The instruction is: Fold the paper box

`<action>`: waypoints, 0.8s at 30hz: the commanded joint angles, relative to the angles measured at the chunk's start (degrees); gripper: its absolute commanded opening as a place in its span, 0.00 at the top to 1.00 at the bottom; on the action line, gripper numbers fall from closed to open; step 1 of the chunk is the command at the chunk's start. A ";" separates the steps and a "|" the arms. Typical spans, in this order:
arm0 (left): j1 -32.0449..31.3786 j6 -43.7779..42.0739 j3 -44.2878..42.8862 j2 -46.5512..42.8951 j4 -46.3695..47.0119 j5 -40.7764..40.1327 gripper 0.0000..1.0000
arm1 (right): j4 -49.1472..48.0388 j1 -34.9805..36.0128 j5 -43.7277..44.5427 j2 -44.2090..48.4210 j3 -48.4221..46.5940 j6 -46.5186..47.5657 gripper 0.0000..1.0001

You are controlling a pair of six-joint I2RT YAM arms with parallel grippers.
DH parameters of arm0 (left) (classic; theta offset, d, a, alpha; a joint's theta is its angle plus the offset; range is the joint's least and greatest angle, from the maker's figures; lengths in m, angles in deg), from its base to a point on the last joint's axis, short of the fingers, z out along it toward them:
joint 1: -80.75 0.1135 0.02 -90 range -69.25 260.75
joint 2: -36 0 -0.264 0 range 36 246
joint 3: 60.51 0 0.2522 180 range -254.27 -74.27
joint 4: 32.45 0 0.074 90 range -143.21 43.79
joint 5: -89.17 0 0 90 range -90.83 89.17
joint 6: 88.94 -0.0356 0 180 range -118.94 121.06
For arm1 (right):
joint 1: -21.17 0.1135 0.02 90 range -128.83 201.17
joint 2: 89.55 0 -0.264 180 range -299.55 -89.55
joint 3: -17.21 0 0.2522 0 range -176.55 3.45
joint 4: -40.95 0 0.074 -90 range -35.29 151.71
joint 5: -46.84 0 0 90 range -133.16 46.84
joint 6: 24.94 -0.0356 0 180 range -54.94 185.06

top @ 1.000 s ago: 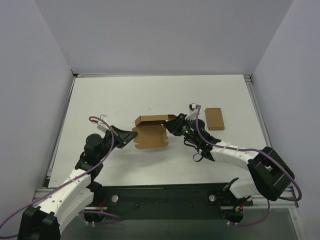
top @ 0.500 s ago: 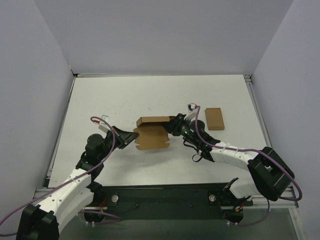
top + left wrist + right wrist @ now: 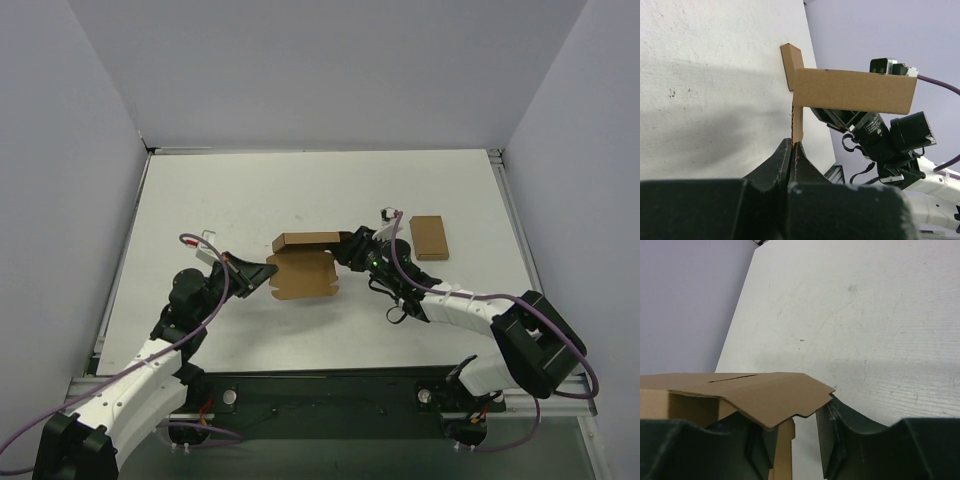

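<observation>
The paper box (image 3: pixel 303 270), brown kraft card, is held half folded above mid-table with its back wall raised. My left gripper (image 3: pixel 264 273) is shut on the box's left flap. In the left wrist view the pinched card edge (image 3: pixel 797 125) rises straight out of the gripper (image 3: pixel 792 145), with the wall (image 3: pixel 855 91) beyond. My right gripper (image 3: pixel 348 251) sits at the box's right end. In the right wrist view this gripper (image 3: pixel 800 440) is open. A notched flap (image 3: pixel 765 395) lies over the left finger, and a thin card strip (image 3: pixel 784 450) stands in the gap, free of the right finger (image 3: pixel 850 435).
A plain brown cardboard rectangle (image 3: pixel 429 237) lies flat just right of the right gripper. The white table (image 3: pixel 250 190) is enclosed by grey-white walls on three sides. The right arm's wrist and cables (image 3: pixel 880 135) show close behind the box in the left wrist view.
The right gripper's jaws have parted and let go of the box's right flap. The box has shifted slightly. The left gripper keeps its grip and has barely moved.
</observation>
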 commanded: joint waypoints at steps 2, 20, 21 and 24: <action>-0.33 1.03 -1.17 -1.61 2.10 -0.10 1.00 | -4.54 -0.68 -0.07 -1.39 -0.45 0.32 0.66; -1.38 1.29 -0.29 -0.29 3.42 -0.62 1.00 | -11.57 -0.60 -6.14 -4.47 -2.21 -4.78 0.68; -1.38 1.20 -0.20 -0.29 3.42 -0.80 1.00 | -11.14 -0.60 -6.05 -4.30 -2.30 -4.43 0.70; -1.47 0.76 -0.11 0.06 3.33 -0.98 1.00 | -9.82 -0.16 -4.91 -3.68 -2.39 -2.85 0.78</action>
